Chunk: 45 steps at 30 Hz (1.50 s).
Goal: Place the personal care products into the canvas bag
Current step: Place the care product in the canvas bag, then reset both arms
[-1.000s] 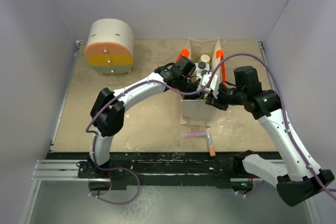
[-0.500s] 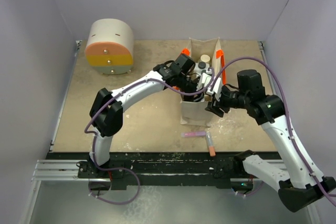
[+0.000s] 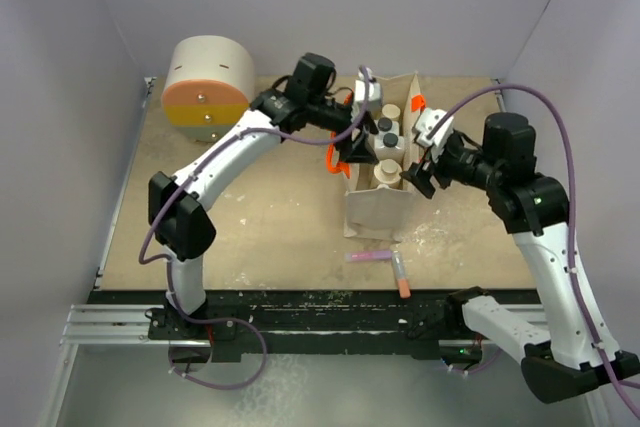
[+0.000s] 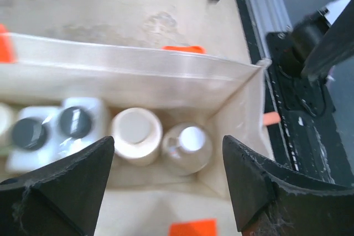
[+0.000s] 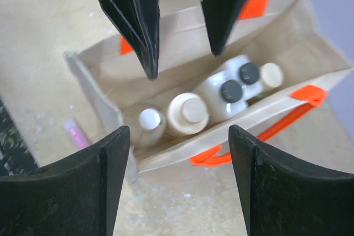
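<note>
The canvas bag (image 3: 377, 213) stands upright mid-table, its orange handles (image 3: 418, 105) hanging outside. Inside it, in a row, I see the green bottle's cream cap (image 5: 271, 74), two white bottles with black caps (image 4: 76, 121) (image 4: 29, 134), the squat cream jar (image 4: 135, 131) and the clear-grey bottle with white cap (image 4: 191, 139). My left gripper (image 3: 358, 122) is open and empty above the bag's left rim; in its wrist view (image 4: 166, 192) it looks down into the bag at a slant. My right gripper (image 3: 425, 155) is open and empty beside the bag's right wall (image 5: 180, 186).
A round cream, orange and yellow drawer box (image 3: 208, 89) stands at the back left. A pink tube (image 3: 368, 256) and an orange-tipped tube (image 3: 400, 275) lie on the table in front of the bag. White walls enclose the table on three sides.
Both grippers have lifted away from the bag's mouth. The left arm swung up and back, the right mostly rose. The bottles inside the bag now show.
</note>
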Motion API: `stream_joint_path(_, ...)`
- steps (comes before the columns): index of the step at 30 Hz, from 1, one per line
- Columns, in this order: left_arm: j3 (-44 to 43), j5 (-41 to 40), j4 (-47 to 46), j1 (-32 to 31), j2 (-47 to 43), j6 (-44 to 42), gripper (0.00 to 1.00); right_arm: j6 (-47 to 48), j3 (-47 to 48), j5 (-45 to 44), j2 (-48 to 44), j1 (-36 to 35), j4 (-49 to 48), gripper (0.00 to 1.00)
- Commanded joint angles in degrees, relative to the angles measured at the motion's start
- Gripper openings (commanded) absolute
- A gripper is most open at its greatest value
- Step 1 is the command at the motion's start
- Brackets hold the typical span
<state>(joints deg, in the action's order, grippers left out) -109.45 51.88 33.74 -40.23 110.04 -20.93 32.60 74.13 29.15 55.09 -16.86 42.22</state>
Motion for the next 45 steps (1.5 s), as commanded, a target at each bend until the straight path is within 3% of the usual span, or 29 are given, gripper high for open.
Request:
stream_joint_path(1, -6.1, 1.7, -4.2, 5.9, -4.6, 5.8, 0.83, -8.4, 5.5, -3.7, 1.3, 3.0, -7.8, 0.75)
stream_joint_path(10, -6.4, -9.3, -4.0, 13.6, -10.1, 5.4, 0.94, -15.5, 8.5, -19.7, 5.8, 5.8, -17.2, 0.81)
stream_joint_path(14, -3.5, -21.7, -4.7, 15.9, -13.2, 4.8, 0.99, -18.4, 10.4, -27.6, 9.9, 5.8, -17.9, 0.88)
stream_joint_path(16, -2.2, -30.8, -6.2, 16.0, -14.5, 4.2, 0.99, -19.5, 11.3, -31.2, 11.2, 5.8, -18.7, 0.99)
stream_joint_path(19, -0.6, -43.6, -8.7, 16.5, -16.1, 4.0, 0.99, -20.1, 12.8, -32.9, 12.3, 5.8, -18.6, 1.00)
stream_joint_path(23, -0.1, -49.8, -8.7, 17.2, -18.3, 4.4, 0.99, -25.4, 13.4, -34.0, 13.3, 5.8, -16.5, 1.00)
stream_joint_path(32, 2.0, -56.8, -2.4, 18.8, -23.9, 5.6, 0.99, -26.4, 24.8, -36.8, 17.3, 5.9, -6.3, 1.00)
stream_joint_path(38, 11.6, -56.6, -4.7, 22.3, -31.8, 8.3, 0.99, -22.0, 25.1, -39.2, 16.6, 6.1, -5.4, 1.00)
stream_joint_path(45, 26.1, -55.6, -11.7, 23.9, -40.9, 8.9, 0.99, -24.0, 21.0, -37.5, 12.7, 6.4, -10.5, 1.00)
